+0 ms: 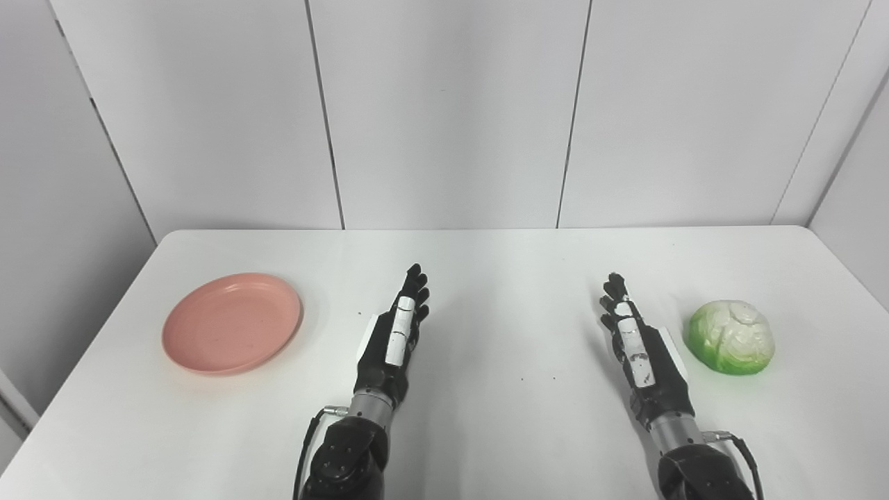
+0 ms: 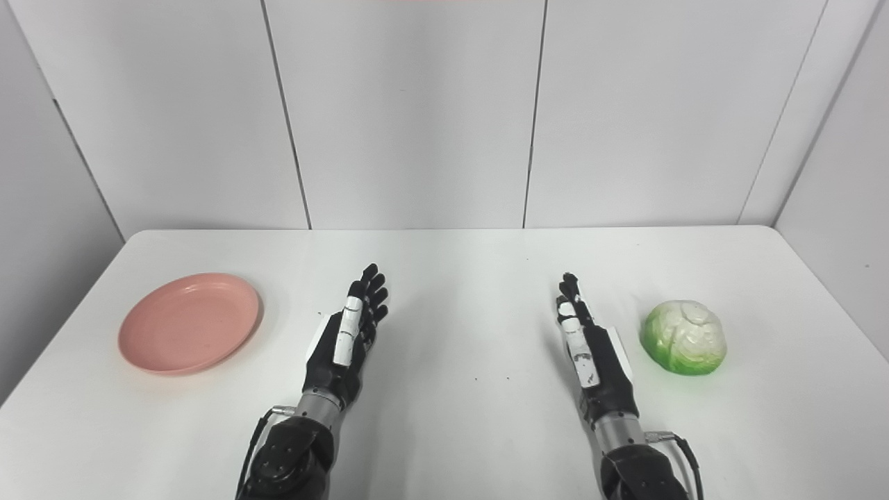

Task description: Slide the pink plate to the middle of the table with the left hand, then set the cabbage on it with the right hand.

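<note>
Pink plate [image 1: 232, 323]: left side of white bench [image 1: 486, 264], not yet slid to the middle.
Cabbage [image 1: 731, 337]: right side, not yet lifted.
Left robot hand [image 1: 397, 328]: fingers extended, nothing held.
Right robot hand [image 1: 635, 337]: fingers extended, nothing held, just beside cabbage.
Progress: 0 of 2 steps judged done.

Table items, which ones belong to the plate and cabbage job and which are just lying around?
Part of the job: pink plate, cabbage, left hand, right hand; both hands open, holding nothing.

Just there: only the white table itself and the grey wall panels; no loose extras in view.
</note>
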`<move>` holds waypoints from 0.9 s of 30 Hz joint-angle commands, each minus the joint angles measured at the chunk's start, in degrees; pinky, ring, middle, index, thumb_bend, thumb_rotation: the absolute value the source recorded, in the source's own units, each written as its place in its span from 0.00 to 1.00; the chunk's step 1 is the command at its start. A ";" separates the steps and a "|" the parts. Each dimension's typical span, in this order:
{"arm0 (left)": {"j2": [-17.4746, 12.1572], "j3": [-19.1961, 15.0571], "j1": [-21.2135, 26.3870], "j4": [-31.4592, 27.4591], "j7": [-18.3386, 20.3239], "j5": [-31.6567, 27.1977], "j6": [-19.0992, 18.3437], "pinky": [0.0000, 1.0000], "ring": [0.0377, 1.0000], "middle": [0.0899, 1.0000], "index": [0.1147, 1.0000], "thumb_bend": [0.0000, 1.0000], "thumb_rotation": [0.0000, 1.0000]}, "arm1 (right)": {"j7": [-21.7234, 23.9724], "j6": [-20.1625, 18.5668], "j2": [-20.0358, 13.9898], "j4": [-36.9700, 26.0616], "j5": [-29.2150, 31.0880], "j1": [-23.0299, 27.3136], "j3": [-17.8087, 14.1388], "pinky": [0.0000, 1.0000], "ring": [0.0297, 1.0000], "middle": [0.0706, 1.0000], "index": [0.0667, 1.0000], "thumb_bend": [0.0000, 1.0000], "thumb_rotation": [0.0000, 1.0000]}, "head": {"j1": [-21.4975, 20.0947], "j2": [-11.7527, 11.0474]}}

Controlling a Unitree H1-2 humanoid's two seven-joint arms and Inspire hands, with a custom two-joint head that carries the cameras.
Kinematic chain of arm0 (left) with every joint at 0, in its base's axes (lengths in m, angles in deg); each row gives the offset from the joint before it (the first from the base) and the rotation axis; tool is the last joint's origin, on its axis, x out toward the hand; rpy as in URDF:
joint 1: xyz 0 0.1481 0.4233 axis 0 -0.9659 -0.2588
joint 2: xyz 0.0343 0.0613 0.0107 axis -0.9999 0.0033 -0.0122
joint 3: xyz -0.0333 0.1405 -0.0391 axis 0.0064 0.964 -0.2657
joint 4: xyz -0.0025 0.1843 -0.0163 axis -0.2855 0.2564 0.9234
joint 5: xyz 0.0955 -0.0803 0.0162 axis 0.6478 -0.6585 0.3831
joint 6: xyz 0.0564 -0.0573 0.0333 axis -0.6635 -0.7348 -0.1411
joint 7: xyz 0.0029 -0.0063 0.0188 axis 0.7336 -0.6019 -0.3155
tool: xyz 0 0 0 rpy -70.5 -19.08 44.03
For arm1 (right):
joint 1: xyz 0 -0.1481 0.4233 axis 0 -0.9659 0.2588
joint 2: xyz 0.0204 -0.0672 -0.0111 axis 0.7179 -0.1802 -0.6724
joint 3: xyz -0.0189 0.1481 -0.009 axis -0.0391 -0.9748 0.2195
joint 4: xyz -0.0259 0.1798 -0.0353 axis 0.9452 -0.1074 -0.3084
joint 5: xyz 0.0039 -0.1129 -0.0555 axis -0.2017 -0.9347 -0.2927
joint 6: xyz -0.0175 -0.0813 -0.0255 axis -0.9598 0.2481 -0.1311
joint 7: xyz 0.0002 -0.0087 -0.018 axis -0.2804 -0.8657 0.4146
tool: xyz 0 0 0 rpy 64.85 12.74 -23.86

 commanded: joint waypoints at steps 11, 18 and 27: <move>-1.15 -0.67 -1.49 -1.50 -0.45 0.26 0.42 1.00 1.00 1.00 1.00 0.77 1.00 | -0.16 0.92 0.97 -2.22 0.79 2.41 -0.26 1.00 1.00 1.00 1.00 0.72 1.00 | -0.12 -0.14; -1.48 -0.49 -1.80 -1.72 -0.72 0.69 0.10 1.00 1.00 1.00 1.00 0.77 1.00 | 0.08 1.13 0.96 -2.50 1.22 2.26 -0.36 1.00 1.00 1.00 1.00 0.72 1.00 | 1.67 -0.63; -1.20 -1.29 -1.45 -7.87 -1.78 -0.15 -1.72 1.00 1.00 1.00 1.00 0.77 1.00 | 2.10 4.09 -0.76 0.17 4.36 1.64 -2.22 1.00 1.00 1.00 1.00 0.70 1.00 | 14.79 -4.39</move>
